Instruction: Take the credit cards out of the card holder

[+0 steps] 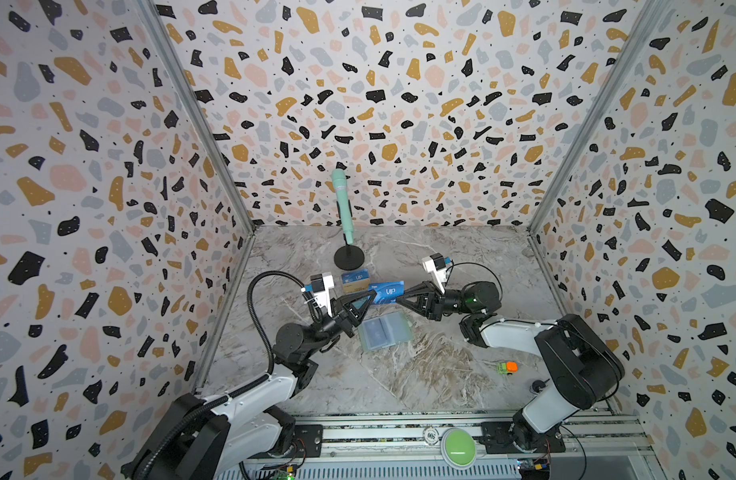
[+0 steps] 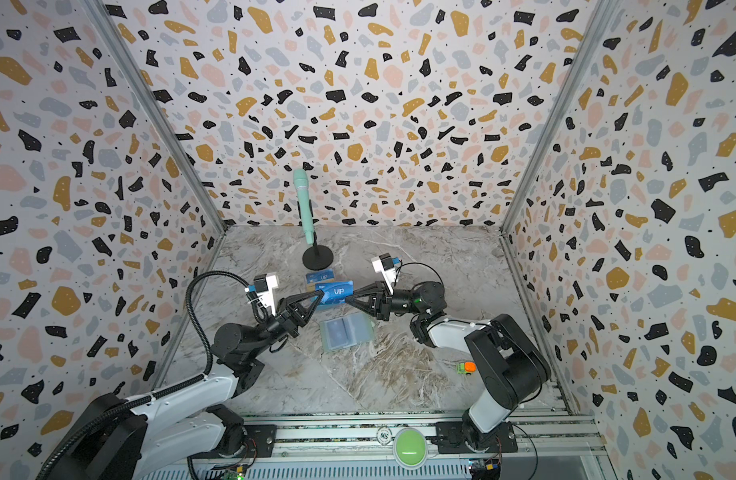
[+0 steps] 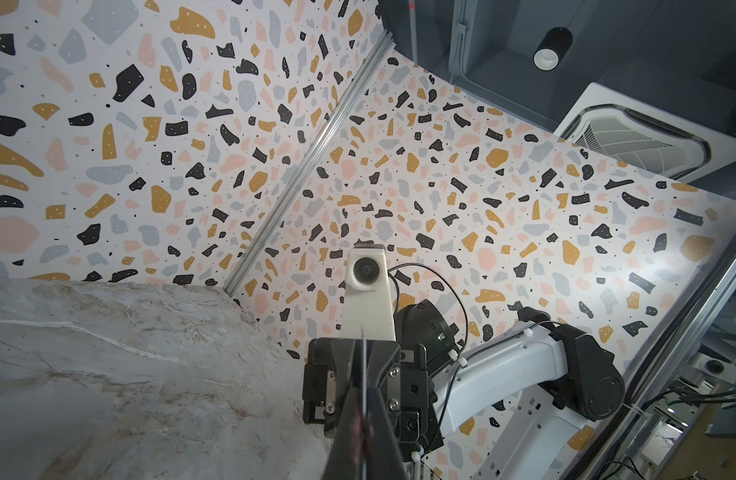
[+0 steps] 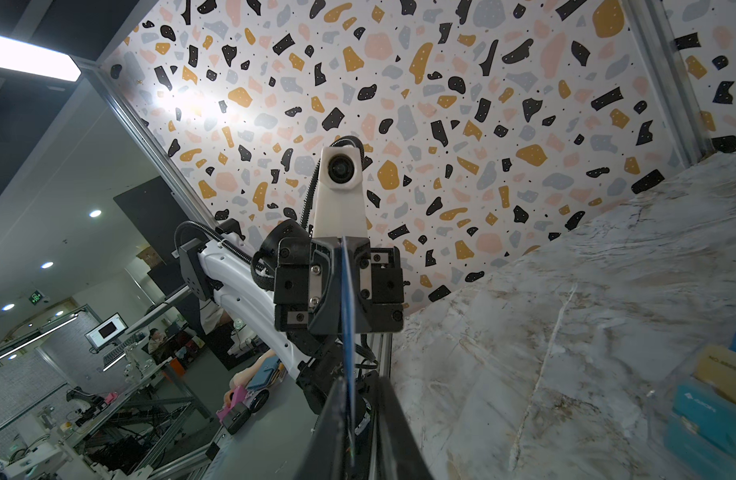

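The blue card [image 1: 389, 291] is out of the card holder [image 1: 385, 332] and hangs in the air between the two arms. Its long axis runs straight from one gripper to the other, and its printed face is turned to the front. The left gripper [image 1: 371, 294] is pressed together on the card's left end, and its wrist camera shows the card edge-on between the fingers.

The right gripper [image 1: 400, 299] meets the opposite end nose to nose. Its fingers sit either side of the card [image 4: 348, 332] with only a sliver of room, and I cannot tell whether they bite yet.

The holder lies spread open on the table [image 1: 441, 374], just in front of the pair. A darker rectangle shows through one page, perhaps another card. Just behind the grippers is a display stand [image 1: 355, 282] with more cards, which isn't part of the job.

It looks to me like a hand-over. The card is equally close to both arms, so one must grip firmly along that axis before the other lets go.
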